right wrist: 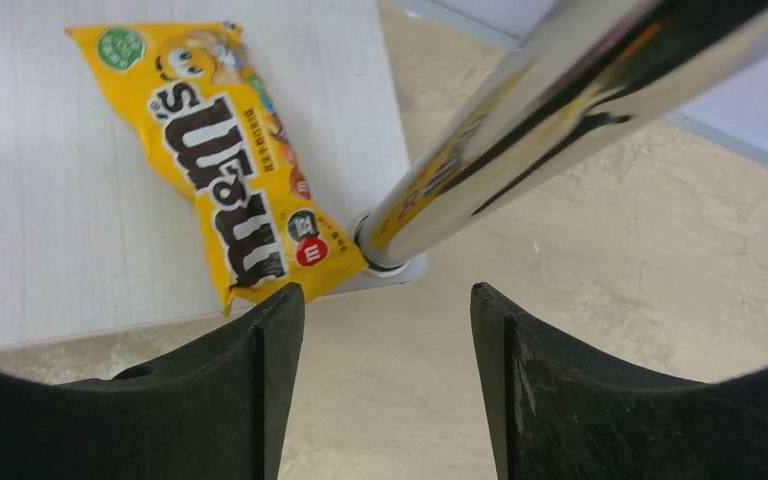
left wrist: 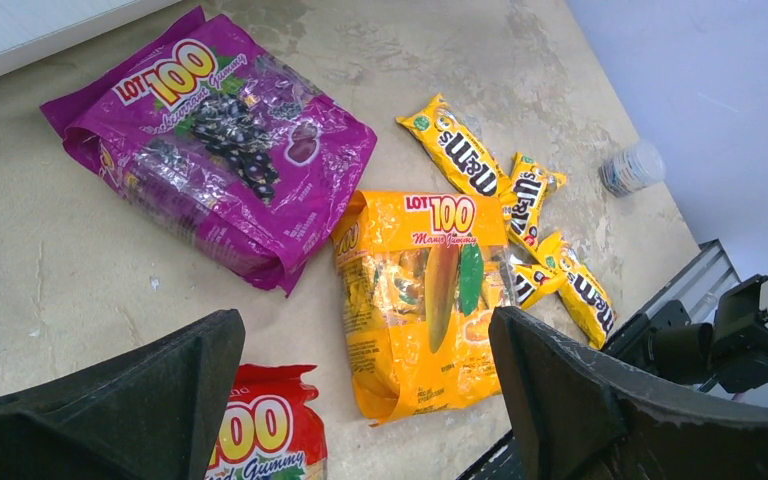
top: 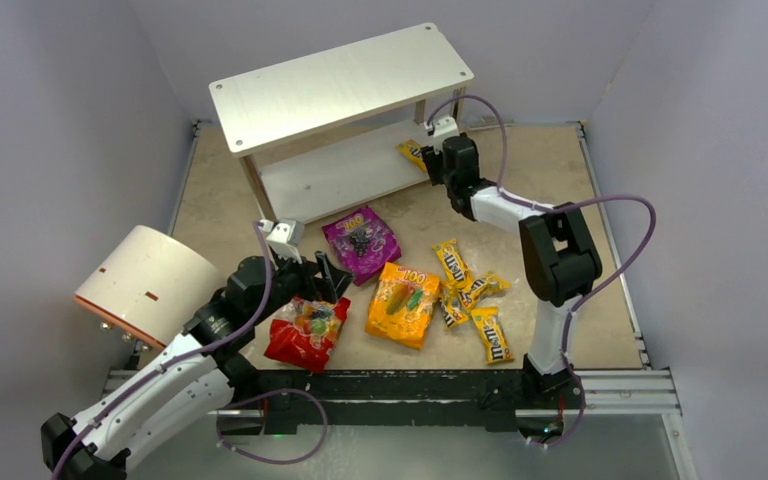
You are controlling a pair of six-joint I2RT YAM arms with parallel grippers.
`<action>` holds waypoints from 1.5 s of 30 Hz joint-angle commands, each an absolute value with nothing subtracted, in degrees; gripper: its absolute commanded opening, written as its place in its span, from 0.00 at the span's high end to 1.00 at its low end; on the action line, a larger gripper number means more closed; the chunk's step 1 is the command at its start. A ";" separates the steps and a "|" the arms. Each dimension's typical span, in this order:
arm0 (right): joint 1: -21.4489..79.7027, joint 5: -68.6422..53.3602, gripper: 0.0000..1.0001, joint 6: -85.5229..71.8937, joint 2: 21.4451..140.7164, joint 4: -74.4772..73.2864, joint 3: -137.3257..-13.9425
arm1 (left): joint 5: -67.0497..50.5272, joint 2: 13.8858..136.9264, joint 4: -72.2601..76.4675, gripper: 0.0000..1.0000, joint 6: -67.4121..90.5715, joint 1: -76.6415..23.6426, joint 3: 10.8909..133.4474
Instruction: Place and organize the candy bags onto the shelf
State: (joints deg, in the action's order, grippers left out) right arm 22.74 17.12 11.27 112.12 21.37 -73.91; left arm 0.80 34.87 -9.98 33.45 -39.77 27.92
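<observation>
Yellow M&M's packet (right wrist: 225, 150) is laid flat on the shelf (right wrist: 50, 250), long axis diagonal toward its corner; left fingers (left wrist: 130, 410) and right fingers (right wrist: 210, 400) are held apart.

A yellow M&M's packet (right wrist: 225, 150) lies flat on the white shelf board (right wrist: 50, 230), its lower end right beside the base of the shiny round leg (right wrist: 560, 110). Just below that leg, the right gripper (right wrist: 388, 300) is spread and empty over the beige tabletop (right wrist: 610, 250).
</observation>
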 commanded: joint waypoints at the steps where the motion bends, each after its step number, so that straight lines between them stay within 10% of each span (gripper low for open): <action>1: 22.59 20.02 0.36 8.78 109.29 25.70 -73.15 | 0.26 34.97 -7.37 0.00 33.80 -39.82 28.20; 45: 22.59 12.37 0.35 4.16 115.41 20.89 -80.43 | -0.88 32.91 -7.82 0.00 33.85 -39.86 27.07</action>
State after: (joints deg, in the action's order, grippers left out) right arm 22.44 13.96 5.43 114.61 21.56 -76.84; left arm -0.47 33.78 -9.78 33.45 -39.77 27.35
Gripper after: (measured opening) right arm 0.645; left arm 0.996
